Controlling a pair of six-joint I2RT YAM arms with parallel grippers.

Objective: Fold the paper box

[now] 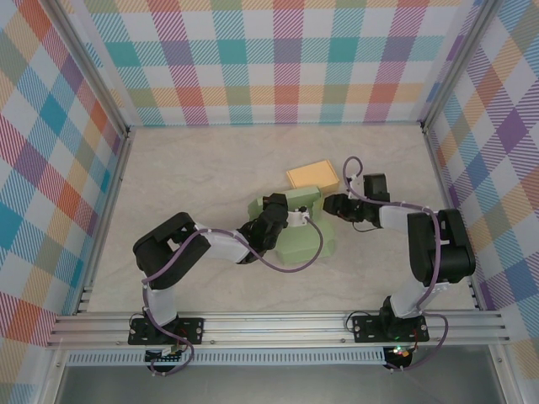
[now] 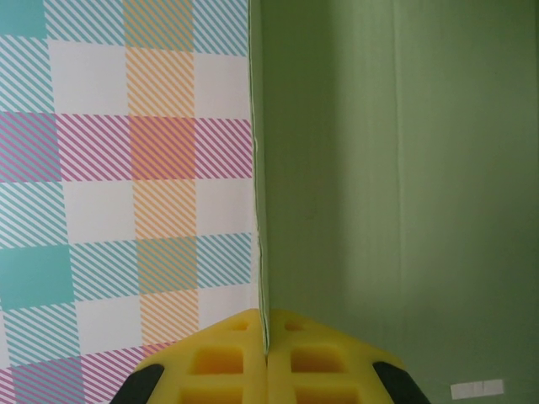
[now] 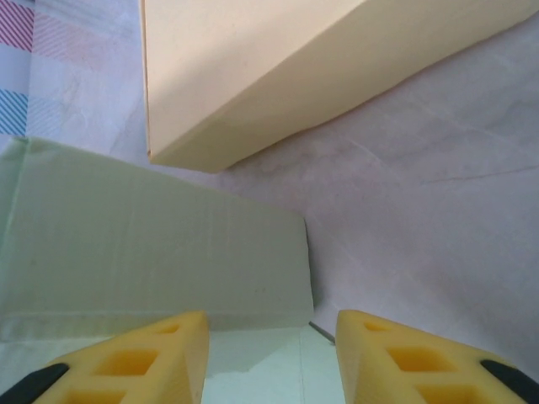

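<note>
The pale green paper box (image 1: 303, 229) lies partly folded in the middle of the table. My left gripper (image 1: 280, 210) is shut on a raised green panel (image 2: 370, 168), whose thin edge (image 2: 259, 252) runs between the yellow fingers (image 2: 219, 362). My right gripper (image 1: 335, 204) hovers at the box's right side, open, its yellow fingertips (image 3: 160, 353) apart over a green flap (image 3: 152, 252) and the box floor (image 3: 269, 362).
A folded orange-tan box (image 1: 312, 175) sits just behind the green one, seen close as the cream block (image 3: 278, 67). Checked walls (image 1: 278, 59) enclose the marbled table (image 1: 194, 168). An aluminium rail (image 1: 278, 326) runs along the near edge.
</note>
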